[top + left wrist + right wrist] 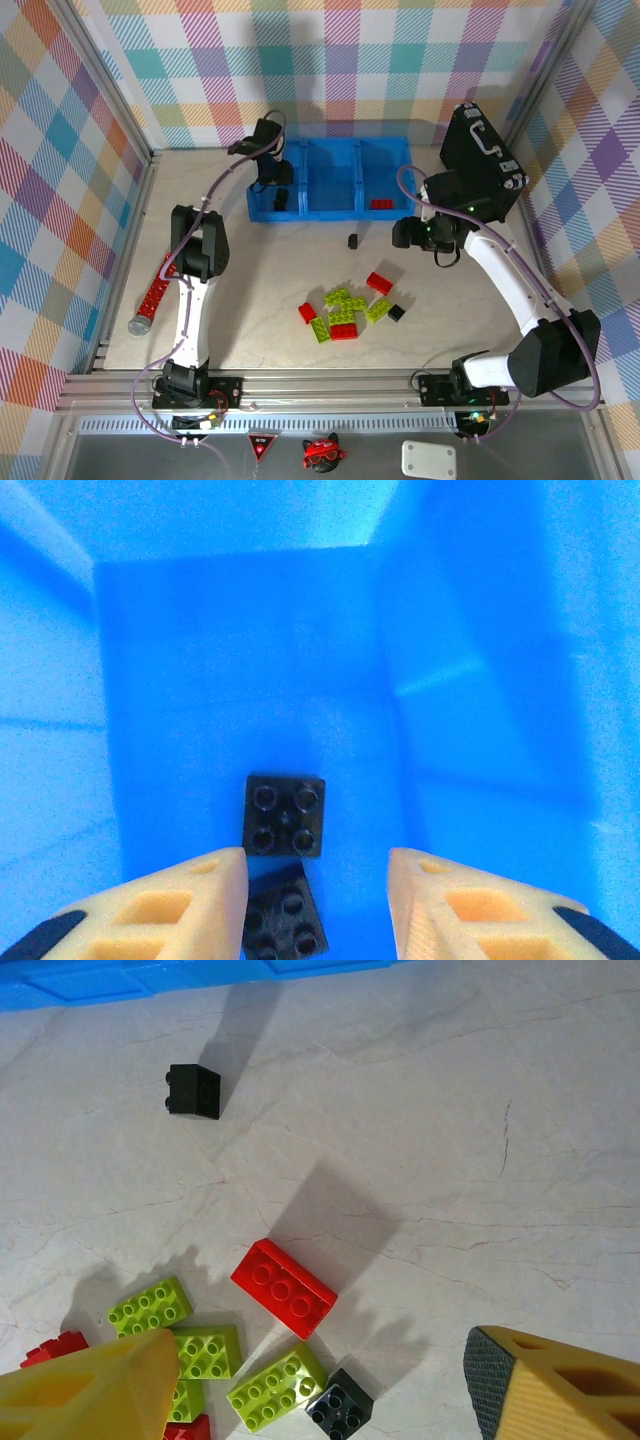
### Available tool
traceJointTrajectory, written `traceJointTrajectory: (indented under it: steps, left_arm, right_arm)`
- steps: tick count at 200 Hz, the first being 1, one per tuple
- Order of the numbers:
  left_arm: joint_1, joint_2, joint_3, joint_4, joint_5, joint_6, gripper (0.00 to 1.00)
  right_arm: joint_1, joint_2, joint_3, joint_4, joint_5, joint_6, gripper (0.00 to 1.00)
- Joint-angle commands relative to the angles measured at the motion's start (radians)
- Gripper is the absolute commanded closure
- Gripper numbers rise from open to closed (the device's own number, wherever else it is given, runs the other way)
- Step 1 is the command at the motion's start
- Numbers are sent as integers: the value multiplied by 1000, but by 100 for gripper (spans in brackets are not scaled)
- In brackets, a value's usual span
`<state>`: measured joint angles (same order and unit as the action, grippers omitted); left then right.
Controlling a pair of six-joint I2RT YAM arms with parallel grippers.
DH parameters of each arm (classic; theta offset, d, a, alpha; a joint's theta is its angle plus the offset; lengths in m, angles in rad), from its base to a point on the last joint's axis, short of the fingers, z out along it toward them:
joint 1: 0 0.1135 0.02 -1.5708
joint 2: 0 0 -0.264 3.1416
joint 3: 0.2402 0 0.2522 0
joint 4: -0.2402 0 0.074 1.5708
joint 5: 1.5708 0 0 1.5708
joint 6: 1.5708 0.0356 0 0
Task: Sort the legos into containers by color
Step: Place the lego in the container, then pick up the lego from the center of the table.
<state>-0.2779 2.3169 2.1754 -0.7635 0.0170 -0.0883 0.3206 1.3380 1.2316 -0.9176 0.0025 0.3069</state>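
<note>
Over at the left edge of the top view, a red glittery cylinder [155, 292] lies on the pale marbled table [270, 255], slanting from upper right down to its grey end at lower left, close to the wall. Up in the right corner sits a black case [480, 165] with a silver handle [488, 140], backed by the pastel plaid walls [330, 60]. Along the bottom of the frame, below the metal rail [330, 392], there's a red triangle [264, 445], a small red-and-black figure [322, 452] and a white box [428, 459], running left to right.
</note>
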Motion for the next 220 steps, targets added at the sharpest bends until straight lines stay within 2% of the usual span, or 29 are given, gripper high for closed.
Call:
traceJointTrajectory:
  steps: [1,61,112,143,180,220]
  left_arm:
    - [8,-110,-46,-56,39,20,59]
    - [9,-357,-299,-89,76,62,59]
    - [19,-607,-557,-126,45,113,59]
    - [35,-702,-664,-133,54,133,58]
    - [46,-793,-848,39,68,157,58]
    - [48,-795,-880,114,100,147,58]
  right_arm:
    - [14,-5,-4,-3,-13,19,24]
    - [62,48,-11,12,-6,34,24]
    - [102,104,-27,26,-2,40,24]
    - [128,137,-33,30,5,49,24]
    - [154,169,-47,46,7,74,24]
    - [177,178,-65,45,39,125,24]
